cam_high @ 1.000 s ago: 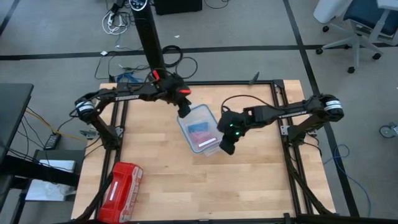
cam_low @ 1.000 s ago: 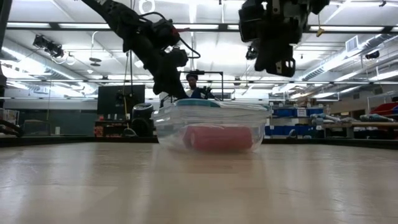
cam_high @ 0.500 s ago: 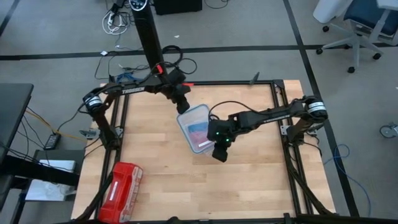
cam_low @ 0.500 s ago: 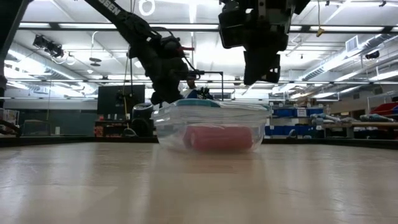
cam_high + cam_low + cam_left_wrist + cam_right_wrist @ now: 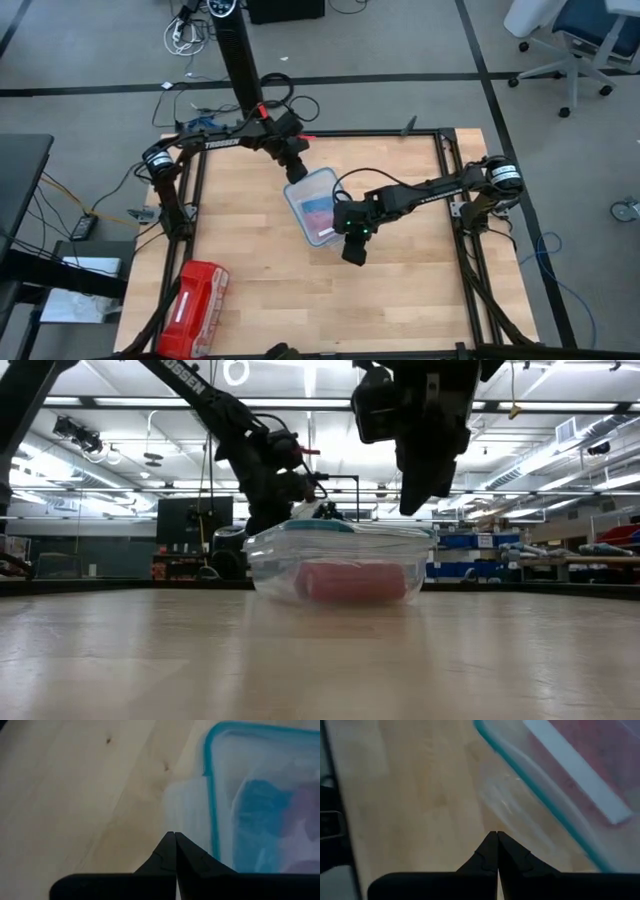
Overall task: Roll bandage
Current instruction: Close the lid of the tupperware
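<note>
Fingers pinched fully together on both grippers, nothing held: left gripper [image 5: 294,177] sits at the far corner of the lidded clear container [image 5: 300,190], right gripper [image 5: 352,253] hangs just off its near right corner, above the table [image 5: 250,270]. Bandage [image 5: 260,800] is inside the container, a blue shape showing through the lid next to the pink-red roll [image 5: 350,581]. Red plastic-wrapped pack [image 5: 194,306] lies well apart at the table's near-left corner.
</note>
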Controlling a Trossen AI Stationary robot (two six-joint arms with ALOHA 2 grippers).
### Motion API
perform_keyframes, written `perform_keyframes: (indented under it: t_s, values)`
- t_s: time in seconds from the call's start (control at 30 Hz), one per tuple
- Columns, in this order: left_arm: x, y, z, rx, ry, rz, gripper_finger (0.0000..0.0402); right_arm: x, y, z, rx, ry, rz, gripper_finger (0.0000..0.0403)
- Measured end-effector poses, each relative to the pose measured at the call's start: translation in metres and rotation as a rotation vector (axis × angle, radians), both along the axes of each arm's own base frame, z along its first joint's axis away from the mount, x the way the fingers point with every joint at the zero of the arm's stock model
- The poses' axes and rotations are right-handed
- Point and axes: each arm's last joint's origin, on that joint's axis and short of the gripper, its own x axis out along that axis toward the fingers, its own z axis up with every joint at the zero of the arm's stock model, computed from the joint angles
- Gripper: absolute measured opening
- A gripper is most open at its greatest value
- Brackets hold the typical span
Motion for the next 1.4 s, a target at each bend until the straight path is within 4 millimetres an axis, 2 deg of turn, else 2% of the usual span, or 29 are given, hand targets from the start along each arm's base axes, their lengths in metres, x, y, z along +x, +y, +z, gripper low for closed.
perform_keyframes:
  t_s: [0.23,0.57,0.8,1.07,1.4]
  values:
    - [0.004,0.0,-0.011,0.004,0.028,-0.007,0.0,-0.005,-0.009,-0.014,-0.031,0.021,-0.006,0.0]
    - [0.01,-0.007,-0.011,0.033,0.027,-0.036,0.0,-0.008,-0.023,-0.029,-0.021,0.005,-0.009,0.0]
    - [0.013,-0.013,-0.011,0.033,0.033,-0.052,0.0,-0.008,-0.028,-0.031,-0.03,-0.004,-0.002,0.0]
    - [0.015,-0.018,-0.012,0.038,0.05,-0.058,0.0,0.0,-0.026,-0.049,0.011,0.029,0.018,0.0]
    - [0.01,-0.02,-0.019,0.027,0.074,-0.062,0.0,0.001,-0.028,-0.048,0.002,0.033,-0.029,0.0]
